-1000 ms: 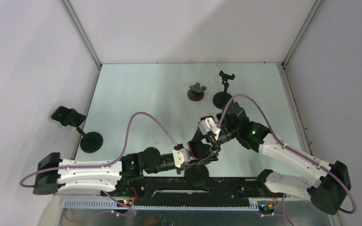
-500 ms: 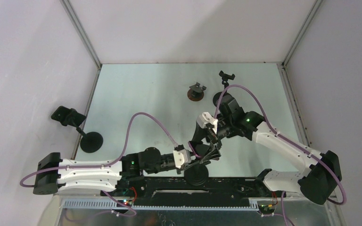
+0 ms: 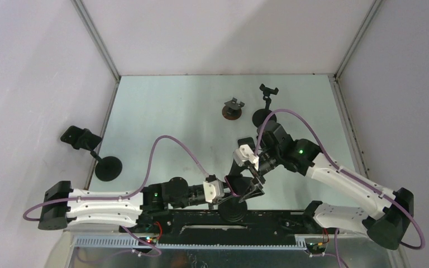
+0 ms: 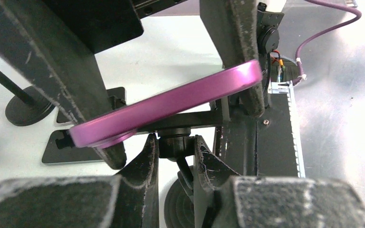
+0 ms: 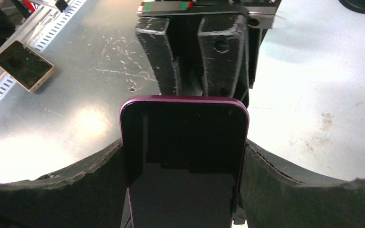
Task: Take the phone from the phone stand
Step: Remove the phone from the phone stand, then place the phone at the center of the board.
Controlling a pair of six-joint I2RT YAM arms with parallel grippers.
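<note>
Near the front edge of the table, both grippers meet at the phone stand.
On the purple phone the right gripper is clamped, one finger on each long side, and holds it tilted just above the stand's cradle; whether the phone touches the cradle or hangs free of it I cannot tell from these angles. Right below the phone, the left gripper is pinched on the stand's neck, its fingers close together. A second phone lies flat on the table, well apart.
</note>
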